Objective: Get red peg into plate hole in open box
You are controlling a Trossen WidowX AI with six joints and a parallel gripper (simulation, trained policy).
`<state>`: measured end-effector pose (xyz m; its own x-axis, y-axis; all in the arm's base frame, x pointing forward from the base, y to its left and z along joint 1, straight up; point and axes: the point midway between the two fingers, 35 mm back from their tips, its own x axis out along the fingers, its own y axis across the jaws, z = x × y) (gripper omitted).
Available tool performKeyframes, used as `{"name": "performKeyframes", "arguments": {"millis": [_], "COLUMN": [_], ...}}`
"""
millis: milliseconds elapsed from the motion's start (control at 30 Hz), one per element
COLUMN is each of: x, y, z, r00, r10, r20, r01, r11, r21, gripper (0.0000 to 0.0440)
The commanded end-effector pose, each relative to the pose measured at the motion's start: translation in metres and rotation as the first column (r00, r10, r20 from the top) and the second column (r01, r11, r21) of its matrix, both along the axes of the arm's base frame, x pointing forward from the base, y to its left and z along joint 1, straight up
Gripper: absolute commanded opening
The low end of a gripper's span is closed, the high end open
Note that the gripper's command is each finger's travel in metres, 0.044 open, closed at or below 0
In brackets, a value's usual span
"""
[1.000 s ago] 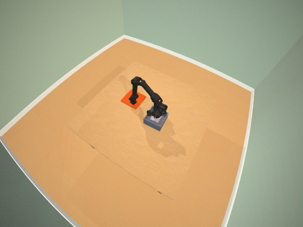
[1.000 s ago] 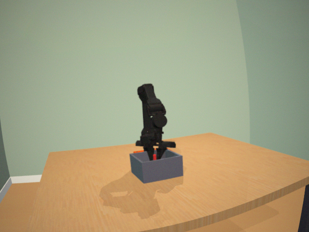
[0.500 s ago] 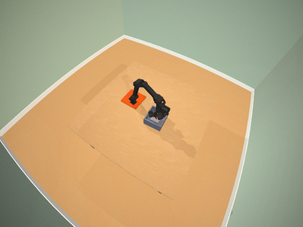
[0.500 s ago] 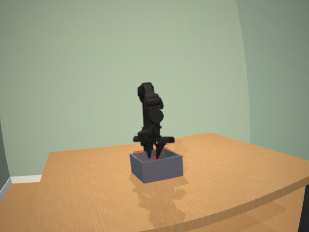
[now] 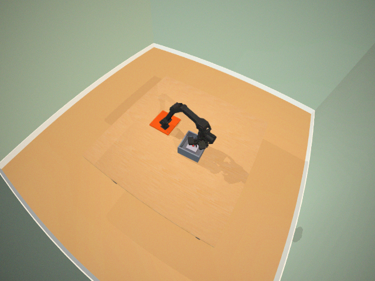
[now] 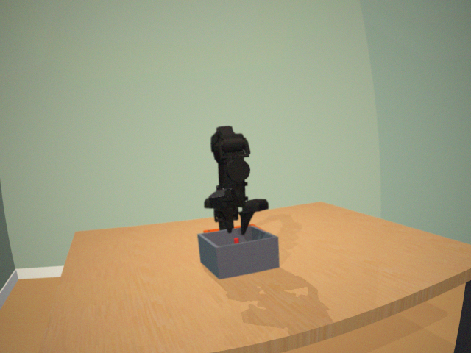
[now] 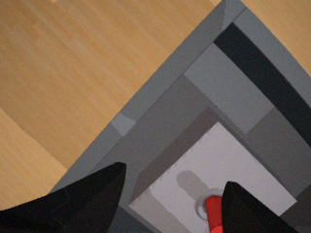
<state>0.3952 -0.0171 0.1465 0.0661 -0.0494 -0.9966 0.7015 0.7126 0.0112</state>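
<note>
The red peg (image 5: 193, 145) (image 6: 236, 240) (image 7: 214, 214) stands roughly upright inside the grey box (image 5: 189, 154) (image 6: 249, 259) (image 7: 170, 75). Its lower end is at the ringed hole in the pale plate (image 5: 190, 148) (image 7: 243, 170) on the box bottom. How deep it sits in the hole cannot be told. My gripper (image 6: 236, 232) (image 7: 175, 182) is open, with nothing held. Its fingertips are above the peg, near the height of the box rim. In the wrist view the right finger covers part of the peg and the ring.
The box's walls surround the plate on all sides. The orange base plate (image 5: 156, 123) under the arm lies behind the box on the wooden table (image 5: 136, 169) (image 6: 132, 281). The arm's shadow falls across the table beside the box.
</note>
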Motion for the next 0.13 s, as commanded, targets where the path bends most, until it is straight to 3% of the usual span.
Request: {"name": "performKeyframes", "arguments": {"millis": [0,100], "x": [0.0043,0.0062], "y": [0.0035,0.0067], "z": [0.0056,0.0101], "r00": [1.000,0.999], "r10": [-0.013,-0.025], "r20": [-0.021,-0.047], "r01": [0.013,0.026], "r11": [1.000,0.999], "r21": [0.013,0.022], "gripper": [0.0216,0.0222]}}
